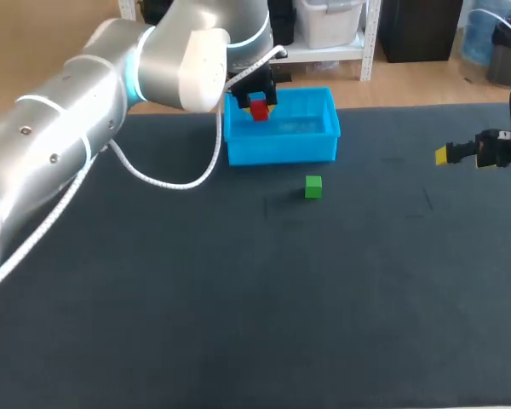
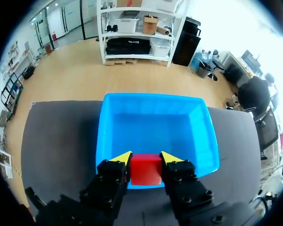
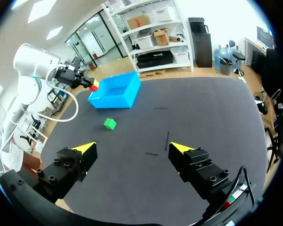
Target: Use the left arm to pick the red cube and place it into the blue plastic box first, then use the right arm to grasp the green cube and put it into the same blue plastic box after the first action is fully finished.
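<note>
My left fingers point(image 2: 124, 157) pinch the red cube point(image 2: 145, 169) from two sides, a plain, smooth-faced block held over the edge of the open blue box point(image 2: 155, 99). The green cube point(image 1: 313, 187) sits on the dark bench point(image 1: 238, 298) near the box. My right fingers point(image 3: 87, 149) hang spread, well apart from it.

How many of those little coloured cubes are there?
2. The red cube is held in the left gripper over the blue box; the green cube lies on the table near it. None looks hidden.
</note>
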Robot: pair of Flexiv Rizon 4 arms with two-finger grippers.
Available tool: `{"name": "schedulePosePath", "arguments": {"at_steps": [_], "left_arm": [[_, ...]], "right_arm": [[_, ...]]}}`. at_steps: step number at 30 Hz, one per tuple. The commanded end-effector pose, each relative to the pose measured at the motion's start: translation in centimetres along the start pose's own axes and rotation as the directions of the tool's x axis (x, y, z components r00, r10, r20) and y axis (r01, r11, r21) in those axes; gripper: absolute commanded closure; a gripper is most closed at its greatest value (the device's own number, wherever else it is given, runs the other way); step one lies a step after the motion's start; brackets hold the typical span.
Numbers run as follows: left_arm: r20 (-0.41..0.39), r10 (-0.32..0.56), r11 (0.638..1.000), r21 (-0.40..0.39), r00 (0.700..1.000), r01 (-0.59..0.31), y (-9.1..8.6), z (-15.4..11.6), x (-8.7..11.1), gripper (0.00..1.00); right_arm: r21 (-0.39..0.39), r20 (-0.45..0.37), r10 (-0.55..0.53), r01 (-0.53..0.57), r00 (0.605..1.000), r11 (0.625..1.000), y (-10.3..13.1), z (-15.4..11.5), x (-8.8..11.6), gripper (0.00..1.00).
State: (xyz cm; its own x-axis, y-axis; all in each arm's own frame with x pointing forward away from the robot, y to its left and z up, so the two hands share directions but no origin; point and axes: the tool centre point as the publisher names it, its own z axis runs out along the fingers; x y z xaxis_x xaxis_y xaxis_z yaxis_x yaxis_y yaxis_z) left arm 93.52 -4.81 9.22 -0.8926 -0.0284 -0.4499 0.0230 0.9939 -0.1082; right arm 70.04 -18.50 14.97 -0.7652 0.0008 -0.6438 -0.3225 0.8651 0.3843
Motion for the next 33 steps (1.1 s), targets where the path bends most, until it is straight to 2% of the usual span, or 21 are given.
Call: {"name": "schedulePosePath", "arguments": {"at_steps": [1, 4, 5, 6, 7, 9, 11, 12, 18, 24, 26, 33], "left_arm": [[-0.037, 0.005, 1.000, -0.015, 0.999, -0.005, -0.4, 0.9, -1.0, 1.00], [-0.052, 0.010, 0.999, -0.033, 0.999, -0.012, -0.3, 1.3, -0.9, 1.00], [-0.055, 0.015, 0.999, -0.037, 0.998, -0.017, -0.3, 1.4, -0.8, 0.96], [-0.059, 0.014, 0.999, -0.039, 0.998, -0.016, -0.2, 1.5, -0.7, 0.73], [-0.061, 0.013, 0.999, -0.039, 0.998, -0.015, -0.1, 1.5, -0.7, 0.57], [-0.063, 0.013, 0.999, -0.043, 0.998, -0.016, 0.0, 1.6, -0.7, 0.44], [-0.068, 0.016, 0.999, -0.045, 0.998, -0.019, 0.1, 1.7, -0.7, 0.07], [-0.068, 0.018, 0.999, -0.045, 0.998, -0.021, 0.1, 1.7, -0.7, 0.01], [-0.047, 0.028, 0.999, -0.037, 0.998, -0.030, -0.1, 0.5, -0.7, 0.00], [0.003, 0.066, 0.998, 0.018, 0.998, -0.066, -0.2, -2.7, -0.1, 0.00], [0.013, 0.077, 0.996, 0.045, 0.997, -0.077, 0.1, -3.8, 0.3, 0.00], [0.060, 0.124, 0.985, 0.113, 0.990, -0.130, 2.9, -7.7, 2.7, 0.00]], "right_arm": [[0.000, -0.001, 0.000, 0.000, 1.000, 1.000, 0.0, 0.0, 0.0, 0.00], [0.000, -0.001, 0.000, 0.000, 1.000, 1.000, 0.0, 0.0, 0.0, 0.00], [0.000, -0.001, 0.000, 0.000, 1.000, 1.000, 0.0, 0.0, 0.0, 0.00], [0.000, -0.001, 0.000, 0.000, 1.000, 1.000, 0.0, 0.0, 0.0, 0.00], [0.000, -0.001, 0.000, 0.000, 1.000, 1.000, 0.0, 0.0, 0.0, 0.00], [0.000, -0.001, 0.000, 0.000, 1.000, 1.000, 0.0, 0.0, 0.0, 0.00], [0.000, -0.001, 0.000, 0.000, 1.000, 1.000, 0.0, 0.0, 0.0, 0.00], [0.000, -0.001, 0.000, 0.000, 1.000, 1.000, 0.0, 0.0, 0.0, 0.00], [0.000, -0.001, 0.000, 0.000, 1.000, 1.000, 0.0, 0.0, 0.0, 0.00], [0.000, -0.001, 0.000, 0.000, 1.000, 1.000, 0.0, 0.0, 0.0, 0.00], [0.000, -0.001, 0.000, 0.000, 1.000, 1.000, 0.0, 0.0, 0.0, 0.00], [0.000, -0.001, 0.000, 0.000, 1.000, 1.000, 0.0, 0.0, 0.0, 0.00]]}}
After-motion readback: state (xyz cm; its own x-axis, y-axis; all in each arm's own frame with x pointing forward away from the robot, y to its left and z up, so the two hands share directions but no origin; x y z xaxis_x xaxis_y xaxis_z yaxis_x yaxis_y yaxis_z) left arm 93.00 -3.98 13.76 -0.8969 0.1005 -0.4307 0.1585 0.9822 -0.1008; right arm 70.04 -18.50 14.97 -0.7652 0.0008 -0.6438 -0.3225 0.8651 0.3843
